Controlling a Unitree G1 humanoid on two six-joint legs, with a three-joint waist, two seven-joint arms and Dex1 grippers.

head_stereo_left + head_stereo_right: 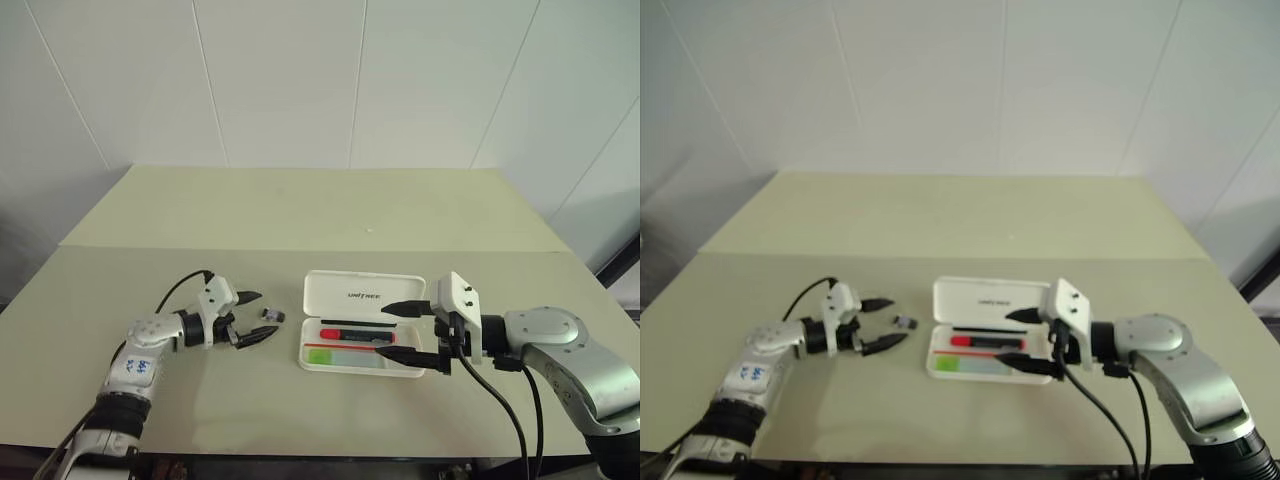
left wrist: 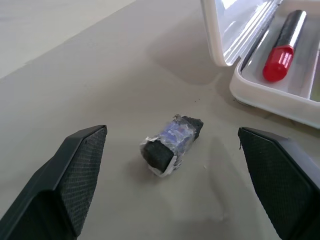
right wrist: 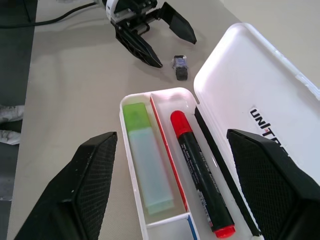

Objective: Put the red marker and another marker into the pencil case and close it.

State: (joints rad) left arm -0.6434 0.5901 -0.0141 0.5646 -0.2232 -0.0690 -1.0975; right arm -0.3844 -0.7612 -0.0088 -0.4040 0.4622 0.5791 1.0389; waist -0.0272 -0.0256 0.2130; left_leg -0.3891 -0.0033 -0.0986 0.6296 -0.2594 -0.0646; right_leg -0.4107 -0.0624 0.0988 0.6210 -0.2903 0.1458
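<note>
A pale beige table (image 1: 330,215) runs back to a white panelled wall (image 1: 300,80), with a seam crossing the top from left to right a little beyond the things on it. Near the middle of the near half lies the white case (image 1: 363,322), lid standing open, leaning back towards the wall with a small dark logo on its inner face, tray on the near side. In the tray the red marker (image 3: 200,167) lies lengthways along the far compartment, black barrel with red at both ends, and the green marker (image 3: 147,155) lies in the near compartment beside it, a thin red divider between them. Just left of the case, apart from it, a tiny dark piece (image 2: 170,142) wrapped in a shiny scrap sits on the bare table. The left gripper (image 1: 252,316) hangs over the table just left of that piece, fingers spread wide and holding nothing. The right gripper (image 1: 402,330) hangs at the case's right end, fingers wide apart and empty, one over the lid and one over the tray's near edge
</note>
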